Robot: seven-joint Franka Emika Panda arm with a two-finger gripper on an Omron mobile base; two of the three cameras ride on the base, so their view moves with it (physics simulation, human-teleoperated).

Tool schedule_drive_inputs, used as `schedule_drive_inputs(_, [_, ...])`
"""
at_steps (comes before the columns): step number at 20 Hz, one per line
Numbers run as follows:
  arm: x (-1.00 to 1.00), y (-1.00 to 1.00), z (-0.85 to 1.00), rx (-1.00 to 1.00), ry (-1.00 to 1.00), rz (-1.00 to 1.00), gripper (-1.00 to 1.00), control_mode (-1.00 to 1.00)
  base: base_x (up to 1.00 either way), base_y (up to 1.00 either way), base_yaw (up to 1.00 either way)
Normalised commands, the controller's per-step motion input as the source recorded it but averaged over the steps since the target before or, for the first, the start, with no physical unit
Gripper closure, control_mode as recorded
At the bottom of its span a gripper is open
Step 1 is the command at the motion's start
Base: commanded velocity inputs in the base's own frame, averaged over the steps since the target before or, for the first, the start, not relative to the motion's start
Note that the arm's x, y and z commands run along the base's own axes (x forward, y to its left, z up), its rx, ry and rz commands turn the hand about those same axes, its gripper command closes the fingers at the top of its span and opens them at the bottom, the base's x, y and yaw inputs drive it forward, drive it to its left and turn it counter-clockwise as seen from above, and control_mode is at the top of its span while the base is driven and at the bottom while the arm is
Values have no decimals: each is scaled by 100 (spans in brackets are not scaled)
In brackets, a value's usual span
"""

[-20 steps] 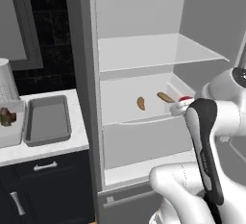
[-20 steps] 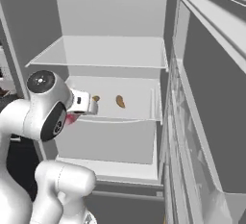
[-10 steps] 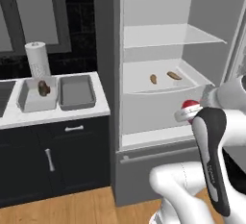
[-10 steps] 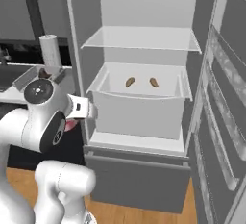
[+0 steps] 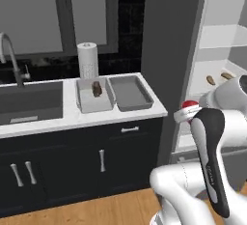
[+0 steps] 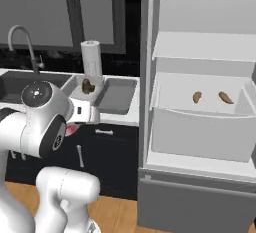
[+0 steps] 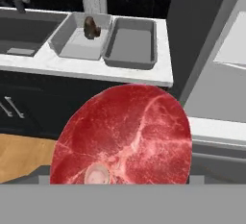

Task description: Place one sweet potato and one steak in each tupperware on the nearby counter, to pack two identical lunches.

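My gripper (image 5: 186, 114) is shut on the bright red round steak (image 7: 126, 136), which hides the fingertips in the hand view. I hold it in front of the counter's (image 7: 144, 75) right end, below and short of the trays. The lighter grey tupperware (image 5: 89, 104) holds the dark brown lumpy steak (image 5: 97, 88). The darker grey tupperware (image 5: 129, 93) beside it on the right looks bare inside. Two sweet potatoes (image 6: 197, 97) (image 6: 225, 97) lie in the open fridge drawer.
A paper towel roll (image 5: 87, 60) stands behind the trays. The dark sink (image 5: 29, 101) and its faucet (image 5: 10, 57) lie to the left. The open fridge (image 6: 200, 102) stands right of the counter. Navy cabinets (image 5: 101, 159) sit below.
The whole picture has shifted: the base has swung left, from facing the fridge to facing the counter's right end. The red steak has stayed in my gripper throughout.
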Motion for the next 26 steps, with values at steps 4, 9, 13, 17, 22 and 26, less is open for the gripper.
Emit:
schedule_drive_inputs(4, [0,0,0,0,0,0,100,100,100,92,0])
schedule_drive_inputs(9, [0,0,0,0,0,0,100,100,100,62,0])
schedule_drive_inputs(13, [0,0,0,0,0,0,100,100,100,13,-7])
schedule_drive_inputs(17, [77,0,-50,0,2,-4,100,-100,0,0,0])
schedule_drive_inputs(22, [57,-9,-55,0,3,-1,100,-100,0,0,0])
schedule_drive_inputs(26, [41,-74,-45,0,0,-9,100,-100,0,0,0])
